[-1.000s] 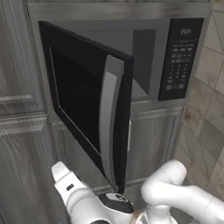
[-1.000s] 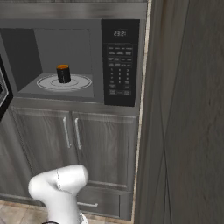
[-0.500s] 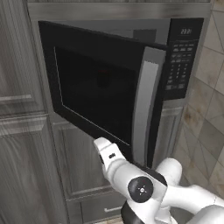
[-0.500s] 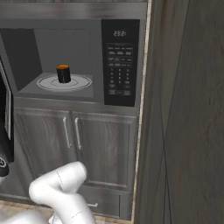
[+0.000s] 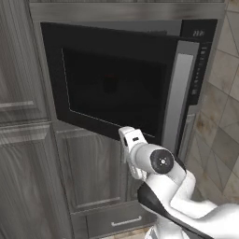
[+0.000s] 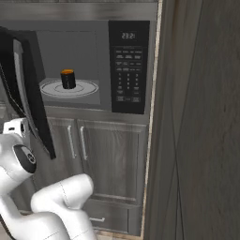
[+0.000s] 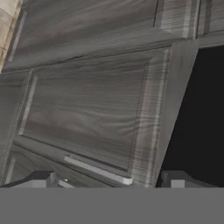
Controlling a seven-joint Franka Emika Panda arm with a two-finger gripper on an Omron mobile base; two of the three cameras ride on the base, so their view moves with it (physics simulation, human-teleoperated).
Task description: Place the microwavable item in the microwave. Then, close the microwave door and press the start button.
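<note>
Door point(image 5: 116, 88) has swung most of the way shut since a sec ago, cup point(image 6: 68, 78) sits on turntable, gripper point(image 7: 109, 180) spread wide w/ nothing held; pushing door shut next.

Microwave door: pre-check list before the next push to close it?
1. Cup upright on the turntable inside the microwave: ok.
2. Nothing sticking out into the door's path: ok.
3. Microwave door latched: not ok, partly open.
4. Gripper empty, jaws wide: ok.
5. Arm in contact with the door: cannot tell.
6. Keypad unobstructed for start press: ok.
</note>
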